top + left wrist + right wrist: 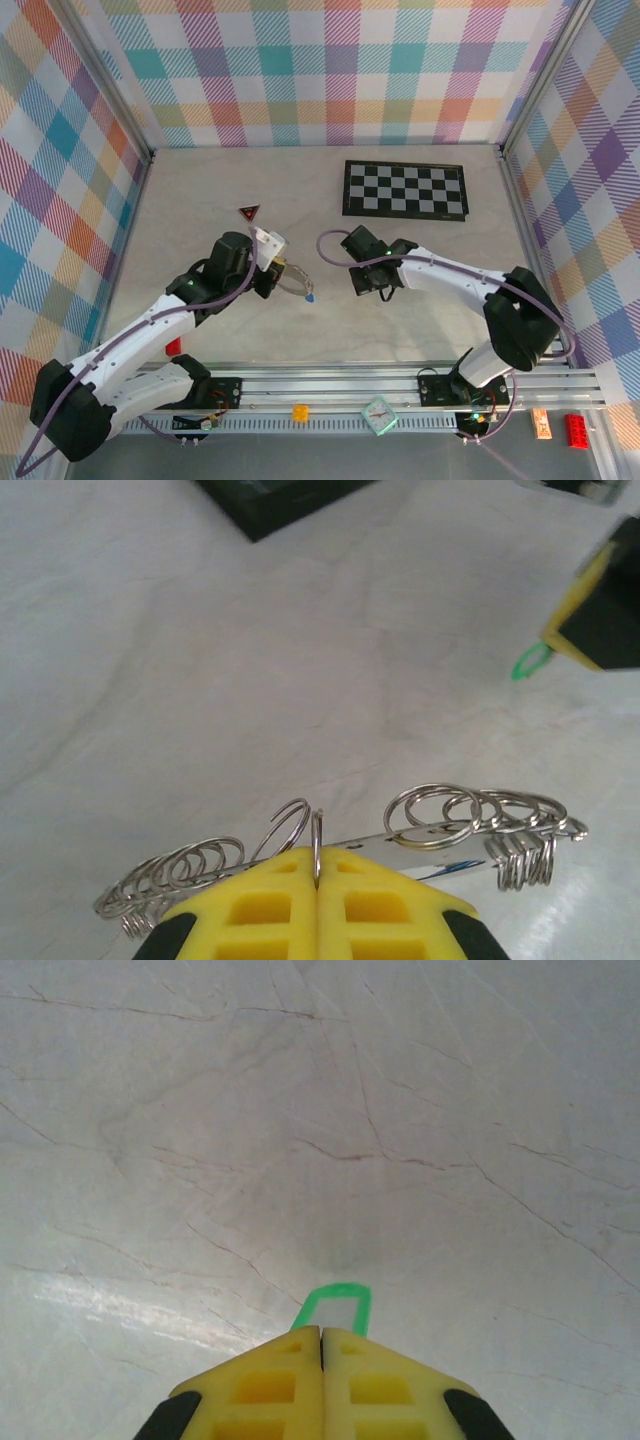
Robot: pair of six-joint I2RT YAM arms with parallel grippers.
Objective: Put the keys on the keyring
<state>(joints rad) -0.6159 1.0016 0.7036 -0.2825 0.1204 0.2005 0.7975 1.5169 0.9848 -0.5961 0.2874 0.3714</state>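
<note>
My left gripper [274,266] [318,868] is shut on a thin ring of the keyring [440,838], a silvery metal band strung with several small wire rings. From above, the keyring [293,283] hangs off the left fingers as a thin grey wire, with the blue-headed key [311,297] at its lower end. My right gripper [356,274] [322,1332] is shut on the mint-green-headed key [338,1308], which sticks out past the fingertips just above the table. In the left wrist view, that green key [531,662] and a right finger [585,600] show to the upper right, apart from the keyring.
A black-and-white checkerboard [405,189] lies at the back right. A dark red triangle [249,211] sits just behind the left gripper. Small items rest on the front rail [400,385]. Plaid walls enclose the table on three sides.
</note>
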